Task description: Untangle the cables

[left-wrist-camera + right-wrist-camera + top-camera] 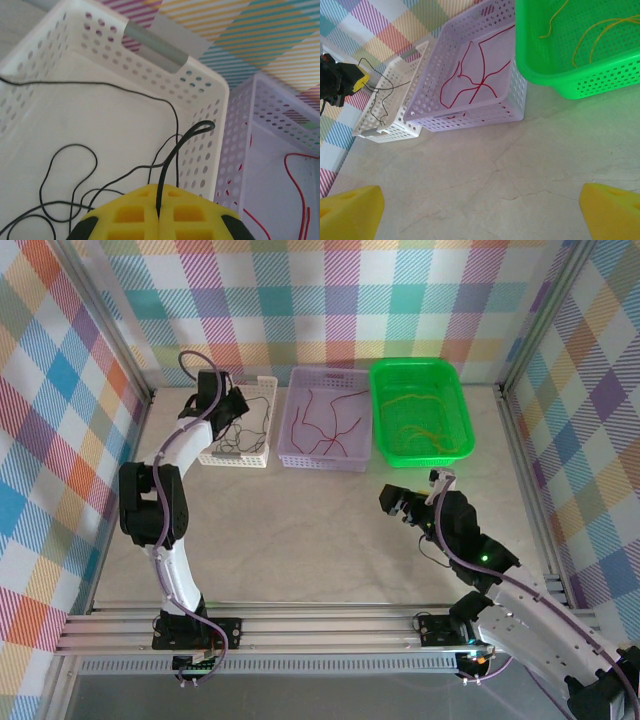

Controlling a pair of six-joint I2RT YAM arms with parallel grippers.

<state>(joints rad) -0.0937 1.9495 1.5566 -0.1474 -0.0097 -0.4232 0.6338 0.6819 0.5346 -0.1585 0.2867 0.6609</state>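
We saw the left gripper pressed together on a loop of black cable above the white basket, at eleven o'clock on the table. The right gripper hovered near four o'clock, spread wide and holding nothing. Red cables lay in the lilac basket at twelve, and yellow cables in the green basket at one. We judged that the limp pinched strand could cling to the pads on release. If lifted, it could drag its looped neighbours over the rim.
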